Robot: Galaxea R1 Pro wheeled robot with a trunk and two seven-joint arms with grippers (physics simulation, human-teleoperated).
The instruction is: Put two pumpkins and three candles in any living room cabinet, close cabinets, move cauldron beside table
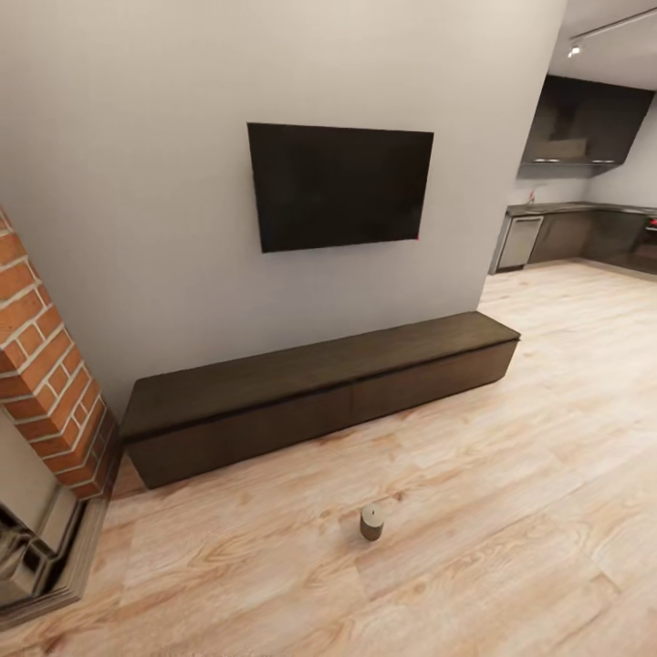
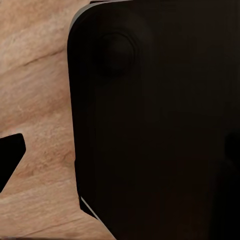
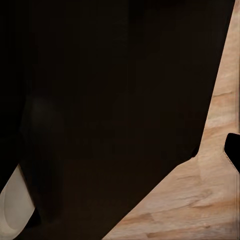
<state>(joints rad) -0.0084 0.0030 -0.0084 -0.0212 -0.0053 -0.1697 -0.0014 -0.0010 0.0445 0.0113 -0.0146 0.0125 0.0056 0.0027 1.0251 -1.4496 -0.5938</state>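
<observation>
A long low dark-brown cabinet (image 1: 310,392) runs along the grey wall under a black wall-mounted screen (image 1: 339,184), and all its fronts look closed. One short grey-brown candle (image 1: 371,522) stands upright on the wood floor, a little in front of the cabinet's middle. In the left wrist view a dark rounded body (image 2: 160,125) of the robot blocks most of the picture, with wood floor beside it. A dark body (image 3: 110,110) likewise covers most of the right wrist view. A black tip (image 2: 10,157) shows at one edge of the left wrist view, and I cannot tell the fingers' state.
A brick fireplace (image 1: 46,383) with a metal hearth surround (image 1: 36,547) stands at the near left. The wood floor (image 1: 511,511) stretches to the right toward a dark kitchen (image 1: 584,182) beyond the wall's end.
</observation>
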